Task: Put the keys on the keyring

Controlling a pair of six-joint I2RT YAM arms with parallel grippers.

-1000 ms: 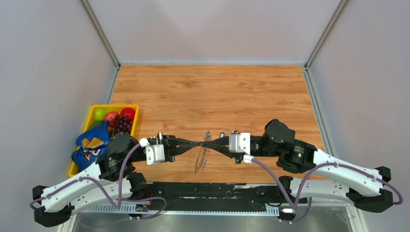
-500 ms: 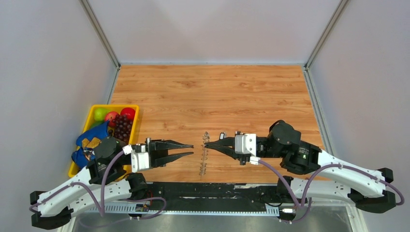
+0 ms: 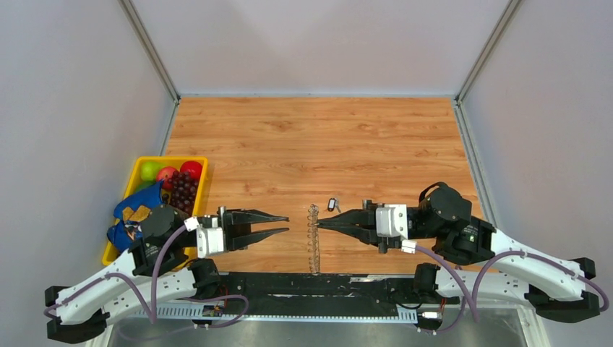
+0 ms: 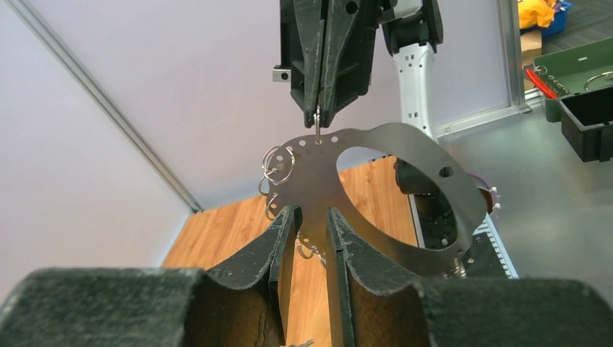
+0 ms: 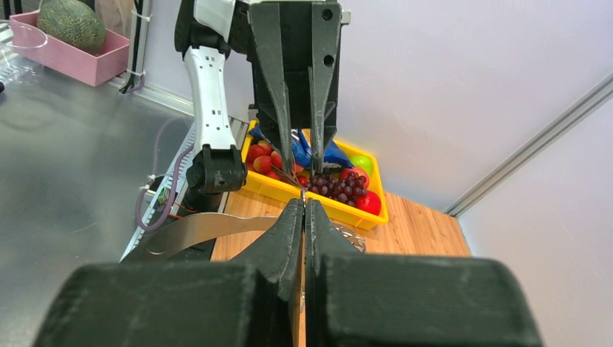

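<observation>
Wooden table (image 3: 318, 137): yellow bin (image 3: 173, 159) holds fruit (image 3: 181, 177); left gripper (image 3: 287, 224) parted, right gripper (image 3: 319, 223) pinches keyring (image 3: 313, 244).

I see the keyring (image 3: 313, 238) by the desk's near edge, between my left gripper (image 3: 286, 224) and right gripper (image 3: 319, 223), key (image 3: 332, 204) just behind it, bin (image 3: 173, 158) at the left edge
</observation>
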